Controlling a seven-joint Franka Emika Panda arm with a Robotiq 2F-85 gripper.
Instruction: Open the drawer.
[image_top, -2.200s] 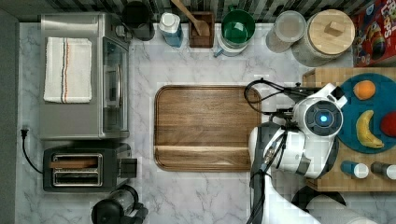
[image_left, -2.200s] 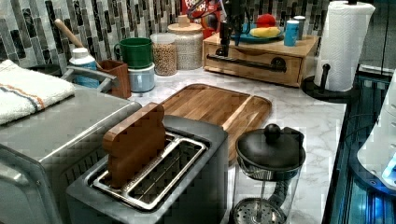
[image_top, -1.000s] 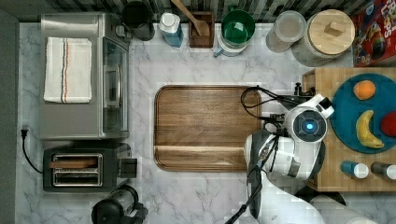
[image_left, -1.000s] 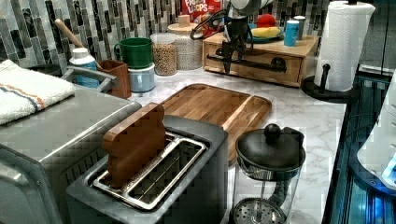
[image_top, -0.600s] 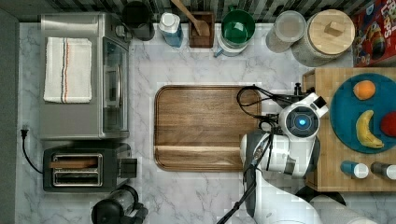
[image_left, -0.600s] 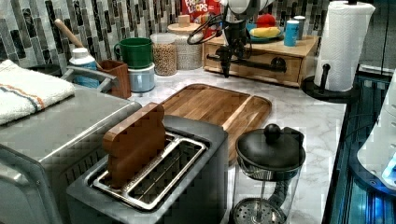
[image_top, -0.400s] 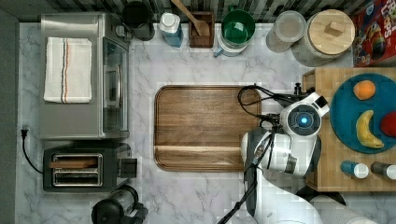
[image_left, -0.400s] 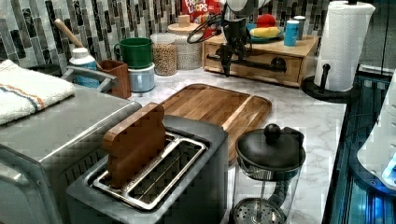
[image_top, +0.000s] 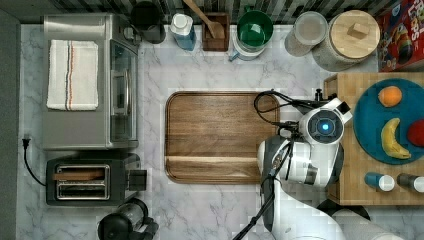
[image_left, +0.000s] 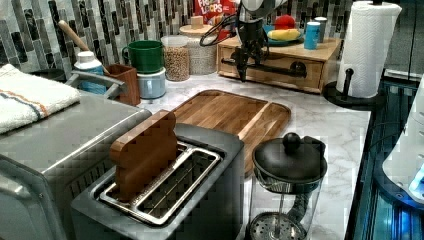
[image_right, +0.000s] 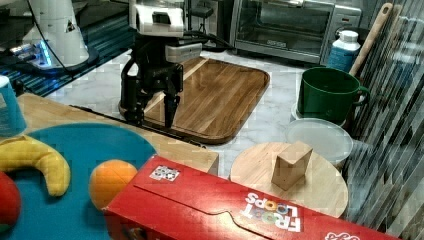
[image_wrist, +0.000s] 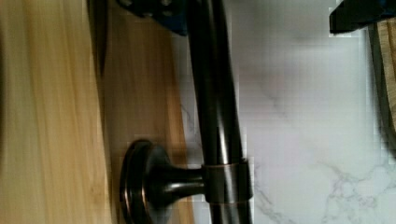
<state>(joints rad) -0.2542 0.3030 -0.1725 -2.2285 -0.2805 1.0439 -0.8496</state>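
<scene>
The light wooden drawer (image_left: 272, 75) sits in a wood box at the left view's back right, its front flush with the box. Its long black bar handle (image_left: 277, 68) runs across the front; up close, the handle (image_wrist: 215, 93) stands off the drawer front (image_wrist: 140, 107) on a round post. My gripper (image_left: 243, 67) points down at the handle's end nearest the jars. It is open, and one finger (image_wrist: 357, 16) is on the counter side of the bar while the other is on the drawer side. In the right view the gripper (image_right: 150, 112) hangs at the box's front edge.
A dark walnut cutting board (image_top: 220, 135) lies on the marble just in front of the drawer. A blue plate (image_top: 372, 107) with fruit sits on the box top. A paper towel roll (image_left: 367, 45) stands beside the box. Jars and a green mug (image_left: 146, 55) line the wall.
The arm came off the box top toward the top view's left and lowered in front of the drawer. Its open fingers now straddle the handle; it has barely moved over the last half second.
</scene>
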